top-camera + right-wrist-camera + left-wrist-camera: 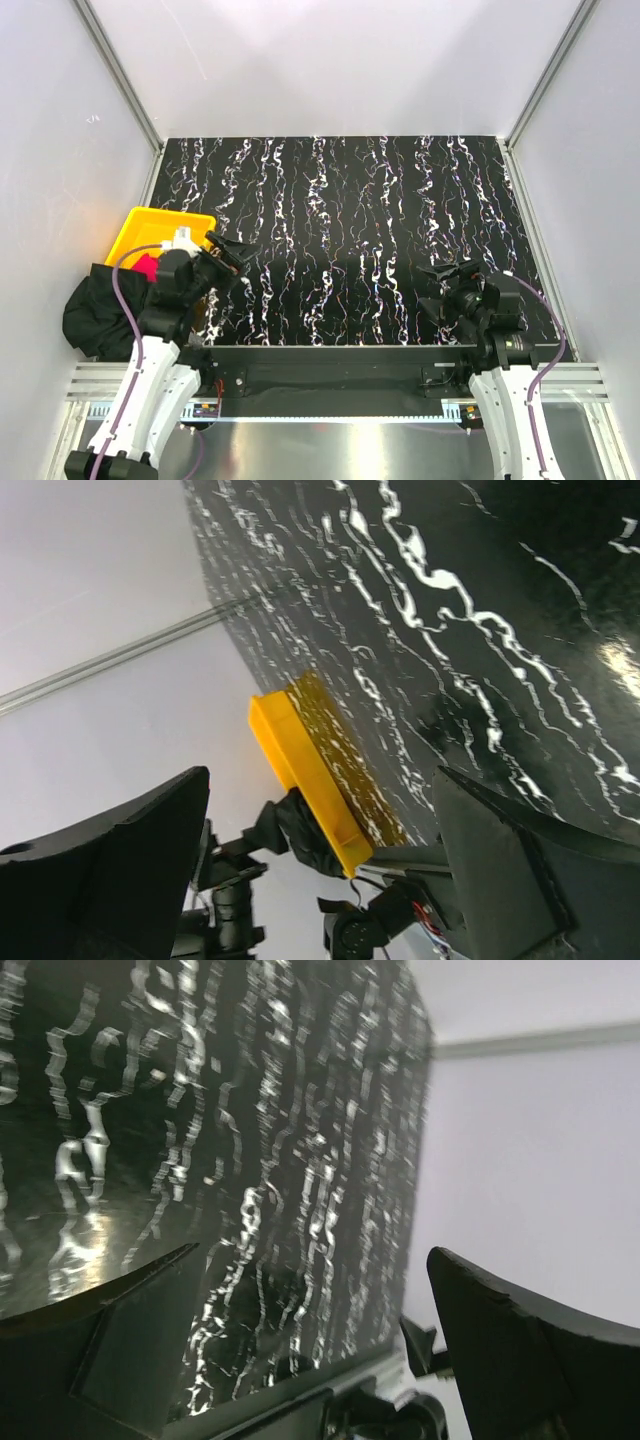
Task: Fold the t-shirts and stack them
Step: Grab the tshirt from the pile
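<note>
— Where did the hands sit?

— Both were spread and empty. The left hand (232,252) hung just right of the yellow tray's (170,215) far half. The right hand (432,285) was well right of it, across the bench (350,220).

— And the shirts?

— The black t-shirt (100,312) slumped over the tray's near-left side, and the pink t-shirt (147,266) was bunched inside its near end. Neither showed a clear long axis. Both lay left of the left hand, clearly the nearer one.
</note>
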Tool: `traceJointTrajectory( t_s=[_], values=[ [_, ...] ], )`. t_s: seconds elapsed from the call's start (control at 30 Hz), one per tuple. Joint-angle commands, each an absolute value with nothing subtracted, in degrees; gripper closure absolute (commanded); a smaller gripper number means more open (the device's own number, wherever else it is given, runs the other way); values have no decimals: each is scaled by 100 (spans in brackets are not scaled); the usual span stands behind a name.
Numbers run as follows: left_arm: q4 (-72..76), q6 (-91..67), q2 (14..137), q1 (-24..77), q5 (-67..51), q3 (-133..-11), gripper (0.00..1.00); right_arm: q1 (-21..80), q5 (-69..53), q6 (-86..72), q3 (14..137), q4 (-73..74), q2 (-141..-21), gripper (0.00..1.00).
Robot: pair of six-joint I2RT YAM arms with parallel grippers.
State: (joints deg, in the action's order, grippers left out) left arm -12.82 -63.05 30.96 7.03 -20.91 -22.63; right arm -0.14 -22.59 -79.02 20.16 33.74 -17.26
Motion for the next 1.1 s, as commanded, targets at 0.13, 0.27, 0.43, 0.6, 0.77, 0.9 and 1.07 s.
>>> traceJointTrajectory(
  t_s=[0.13,0.27,0.43,0.6,0.77,0.9,1.07],
  values=[
    [-2839,-4722,3498,545,-1644,-3884,1,-35,-2698,-7094,2258,3683,-1916,0],
    [-3014,-4431,3524,422,-1504,-4437,1,-35,-2654,-6637,2671,3726,-1705,0],
    [-4204,-4122,4401,299,-486,-5385,2,-35,-2927,-5900,3234,3893,-2056,0],
    [-5509,-4069,6070,203,1594,-6897,3,-35,-3050,-5108,3699,4218,-2451,0],
    [-5986,-3604,7724,-296,3338,-7822,1,-35,-3032,-5053,3744,4307,-2523,0],
    [-5731,-3165,8462,-1185,3577,-7840,17,-35,-3129,-5308,3481,4263,-2374,0],
    [-5425,-2603,8825,-1678,4420,-7262,15,255,-3217,-5063,3577,4402,-2399,0]
  ],
)
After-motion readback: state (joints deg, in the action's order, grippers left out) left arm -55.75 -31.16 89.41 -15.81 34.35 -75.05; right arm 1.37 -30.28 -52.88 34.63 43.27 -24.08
